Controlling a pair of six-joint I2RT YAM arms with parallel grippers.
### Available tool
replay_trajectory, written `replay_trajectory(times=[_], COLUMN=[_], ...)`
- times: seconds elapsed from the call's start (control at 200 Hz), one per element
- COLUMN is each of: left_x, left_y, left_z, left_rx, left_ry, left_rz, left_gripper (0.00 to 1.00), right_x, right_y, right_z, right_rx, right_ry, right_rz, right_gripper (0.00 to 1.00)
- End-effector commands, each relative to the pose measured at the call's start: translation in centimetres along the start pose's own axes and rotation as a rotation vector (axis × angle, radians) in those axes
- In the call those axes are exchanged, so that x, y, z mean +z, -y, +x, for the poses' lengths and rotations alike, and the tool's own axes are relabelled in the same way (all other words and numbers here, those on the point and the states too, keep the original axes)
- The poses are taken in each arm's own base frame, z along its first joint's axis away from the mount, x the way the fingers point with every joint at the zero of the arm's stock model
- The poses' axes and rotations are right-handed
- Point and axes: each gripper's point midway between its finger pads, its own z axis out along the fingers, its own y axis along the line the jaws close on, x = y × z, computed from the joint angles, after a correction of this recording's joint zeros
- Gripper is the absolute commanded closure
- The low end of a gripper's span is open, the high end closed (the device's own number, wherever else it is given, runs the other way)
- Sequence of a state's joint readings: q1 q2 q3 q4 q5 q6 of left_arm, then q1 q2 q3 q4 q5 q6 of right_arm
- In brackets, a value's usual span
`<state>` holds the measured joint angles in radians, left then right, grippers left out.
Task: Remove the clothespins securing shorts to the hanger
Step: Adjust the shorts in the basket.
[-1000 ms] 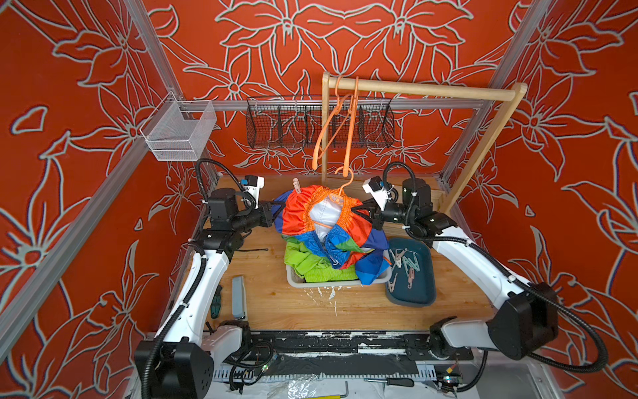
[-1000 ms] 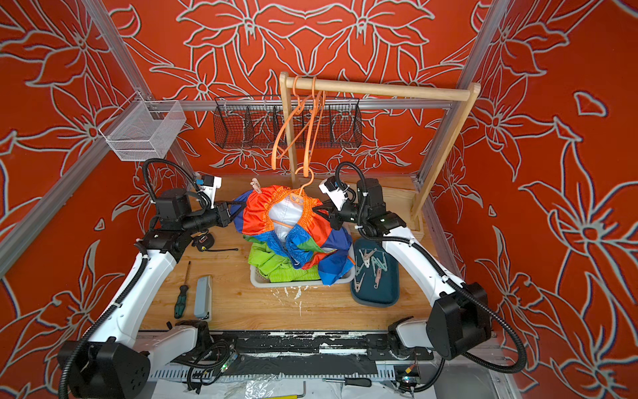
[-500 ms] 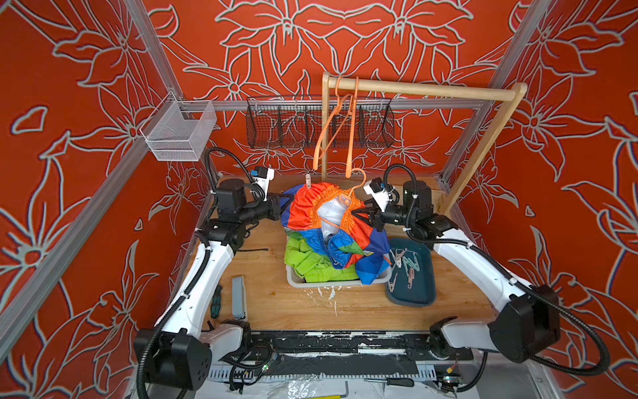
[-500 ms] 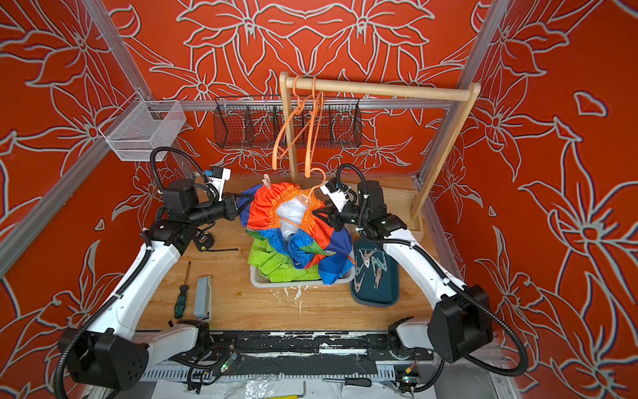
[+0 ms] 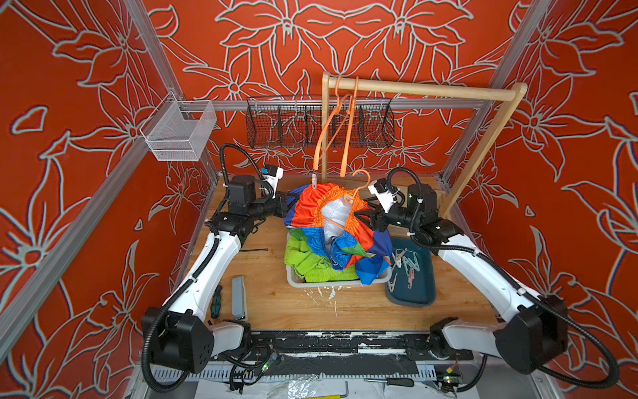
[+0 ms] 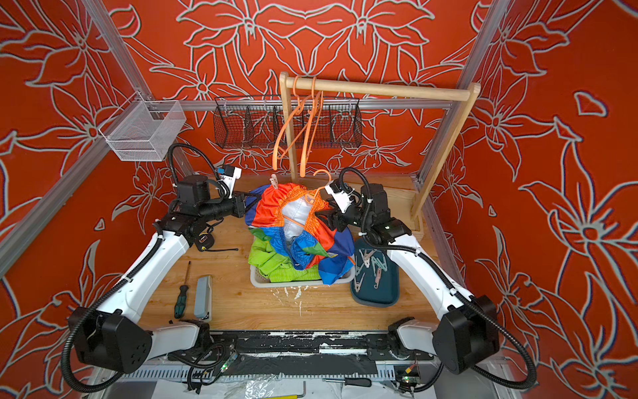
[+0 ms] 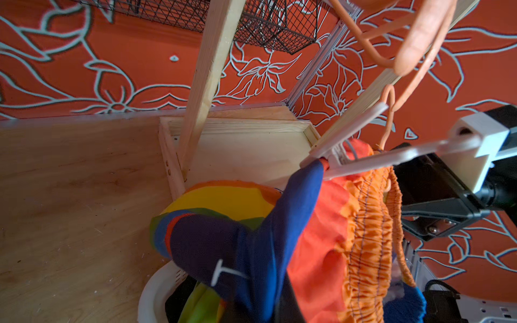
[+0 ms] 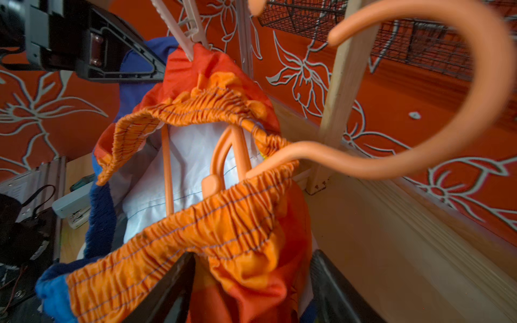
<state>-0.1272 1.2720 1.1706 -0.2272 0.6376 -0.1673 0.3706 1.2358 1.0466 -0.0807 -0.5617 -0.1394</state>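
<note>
Holding shorts with clamped left fingers, right fingers spread. Could let hanger sag, twisting the clothespin out of reach.

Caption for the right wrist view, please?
Right gripper open astride the rainbow shorts at the orange waistband; orange hanger inside, one clothespin clipped on the opposite edge.

No text, label or number is readable anywhere.
</note>
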Motion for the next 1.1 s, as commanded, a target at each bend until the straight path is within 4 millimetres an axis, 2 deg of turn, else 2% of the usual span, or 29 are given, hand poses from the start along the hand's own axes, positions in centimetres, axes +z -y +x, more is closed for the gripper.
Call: replay_trajectory(times=[0.0,0.115,0.2,0.27,0.415,0.536,0.636,0.826,1.096], left_x=[0.1,0.4,0.5,0.7,1.5,1.8,1.6,1.8,1.8], left_y=[0.8,0.9,1.1,1.3,2.3,3.4,4.3,6.0,6.9], left_z=[0.4,1.4,2.1,2.8,4.2,4.6,4.9,5.8,6.1], left_rx=[0.041,0.061,0.07,0.089,0.12,0.13,0.155,0.202,0.219], left_ry=[-0.009,-0.033,-0.046,-0.062,-0.108,-0.122,-0.122,-0.144,-0.151], left_rz=[0.001,-0.026,-0.034,-0.046,-0.042,-0.008,0.008,0.036,0.055], left_gripper=[1.0,1.0,1.0,1.0,1.0,1.0,1.0,1.0,1.0], right_x=[-2.0,-3.4,-4.4,-5.2,-5.7,-4.2,-2.7,-0.6,1.1], right_y=[1.2,1.5,0.9,-0.4,-4.9,-7.9,-9.0,-9.3,-9.3], right_z=[-1.0,-1.7,-2.4,-3.5,-5.8,-6.0,-5.9,-6.2,-6.6], right_rx=[-0.046,-0.062,-0.076,-0.087,-0.106,-0.116,-0.108,-0.095,-0.108], right_ry=[0.029,0.054,0.09,0.139,0.199,0.135,0.099,0.082,0.067], right_rz=[0.136,0.197,0.19,0.139,-0.094,-0.258,-0.335,-0.388,-0.408], right_gripper=[0.28,0.28,0.28,0.29,0.29,0.3,0.3,0.31,0.32])
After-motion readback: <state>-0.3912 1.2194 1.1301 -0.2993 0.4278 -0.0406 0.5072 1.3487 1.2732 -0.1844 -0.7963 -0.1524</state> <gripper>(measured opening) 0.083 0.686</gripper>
